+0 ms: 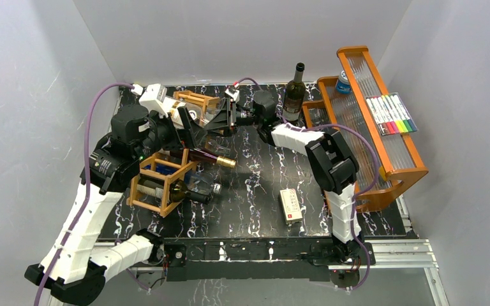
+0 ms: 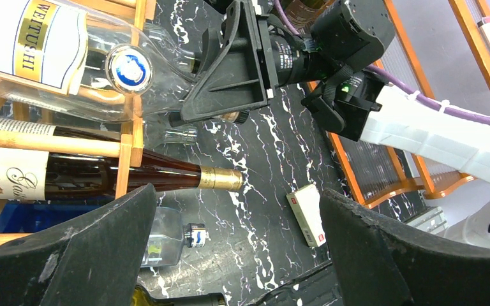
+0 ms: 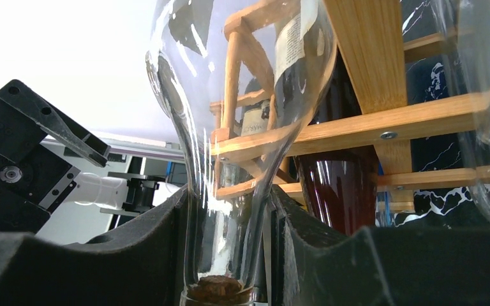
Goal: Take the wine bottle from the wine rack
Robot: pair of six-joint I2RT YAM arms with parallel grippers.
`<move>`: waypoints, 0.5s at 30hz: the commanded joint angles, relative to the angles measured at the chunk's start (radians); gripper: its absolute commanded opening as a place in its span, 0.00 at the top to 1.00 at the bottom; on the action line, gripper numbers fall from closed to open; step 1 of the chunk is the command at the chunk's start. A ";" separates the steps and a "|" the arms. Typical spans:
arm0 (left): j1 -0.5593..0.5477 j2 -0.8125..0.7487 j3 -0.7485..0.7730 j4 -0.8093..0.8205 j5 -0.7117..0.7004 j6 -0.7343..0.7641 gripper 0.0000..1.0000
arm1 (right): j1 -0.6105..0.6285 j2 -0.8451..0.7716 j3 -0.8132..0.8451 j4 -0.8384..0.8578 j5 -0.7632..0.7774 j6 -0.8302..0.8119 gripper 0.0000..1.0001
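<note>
The wine rack point(image 1: 141, 187) is an orange-brown lattice lying at the table's left, with several bottles lying in its cells. A clear glass wine bottle point(image 1: 208, 115) rests in the far cell, its neck pointing right. My right gripper point(image 1: 228, 118) is shut on that neck. In the right wrist view the neck point(image 3: 224, 242) sits between the foam fingers, cork at the bottom, and the rack's bars point(image 3: 370, 127) are behind it. My left gripper point(image 2: 236, 248) hangs open above the rack, nothing between its fingers. Below it the clear bottle's white-and-gold label point(image 2: 44, 44) shows.
A dark bottle with gold foil point(image 1: 220, 160) juts from the rack's middle cell, and a dark bottle point(image 1: 185, 191) and a plastic bottle point(image 1: 207, 188) lie lower. An upright dark bottle point(image 1: 293, 92) stands at the back. A white box point(image 1: 291, 205) lies near the front, a tiered tray point(image 1: 408, 172) at right.
</note>
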 commanded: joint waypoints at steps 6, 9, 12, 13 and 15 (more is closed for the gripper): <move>0.003 -0.028 0.037 -0.002 -0.011 0.012 0.02 | 0.006 -0.196 0.002 0.267 0.017 -0.017 1.00; 0.003 -0.030 0.041 -0.004 -0.012 0.013 0.02 | 0.006 -0.213 -0.007 0.266 0.026 -0.017 1.00; 0.003 -0.034 0.042 -0.002 -0.012 0.015 0.02 | 0.007 -0.239 -0.017 0.257 0.034 -0.019 1.00; 0.003 -0.035 0.045 -0.003 -0.012 0.018 0.02 | 0.006 -0.249 -0.020 0.250 0.036 -0.024 1.00; 0.003 -0.036 0.051 -0.004 -0.010 0.025 0.02 | 0.006 -0.275 -0.025 0.209 0.045 -0.049 1.00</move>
